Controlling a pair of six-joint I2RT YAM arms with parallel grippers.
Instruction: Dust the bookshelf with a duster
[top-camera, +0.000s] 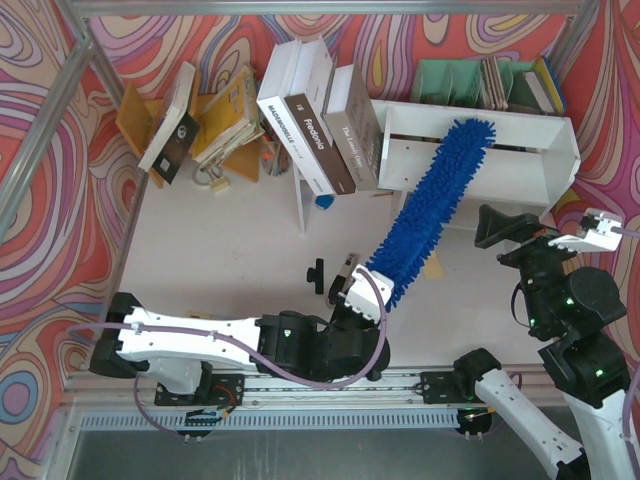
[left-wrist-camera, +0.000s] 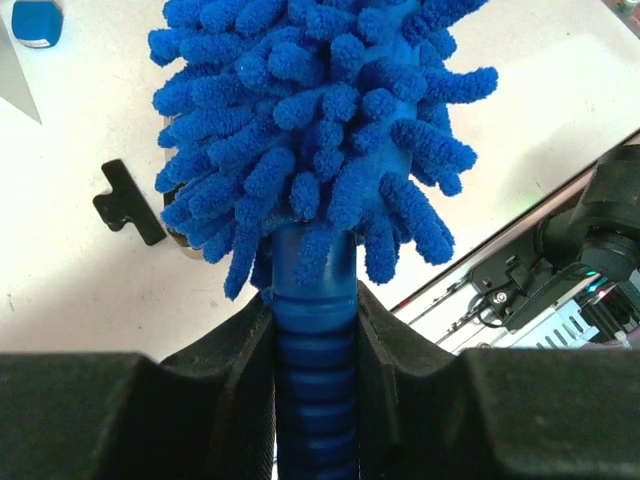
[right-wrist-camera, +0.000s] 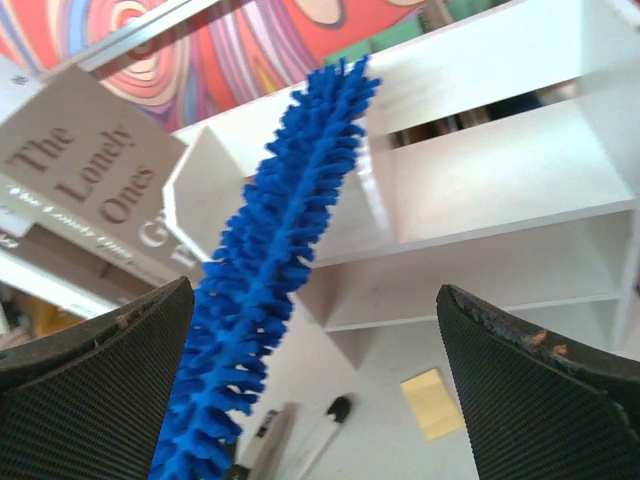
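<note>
The duster (top-camera: 430, 205) is a long bright-blue fluffy strip slanting from the table up to the white bookshelf (top-camera: 520, 165). Its tip lies over the shelf's left cubby and top board. My left gripper (top-camera: 357, 292) is shut on the duster's ribbed blue handle (left-wrist-camera: 315, 345), with the fluffy head (left-wrist-camera: 310, 110) just beyond the jaws. My right gripper (top-camera: 545, 235) stands open to the right of the duster, in front of the shelf, with nothing between its fingers. In the right wrist view the duster (right-wrist-camera: 270, 250) crosses the bookshelf (right-wrist-camera: 500, 170) near the left finger (right-wrist-camera: 100, 380).
Large books (top-camera: 315, 115) lean on a thin white board left of the shelf. More books (top-camera: 200, 115) lie at the back left. A green rack (top-camera: 470, 80) stands behind the shelf. A small black tool (top-camera: 316, 272), a black-and-silver tool (top-camera: 346, 272) and a yellow note (right-wrist-camera: 432, 402) lie on the table.
</note>
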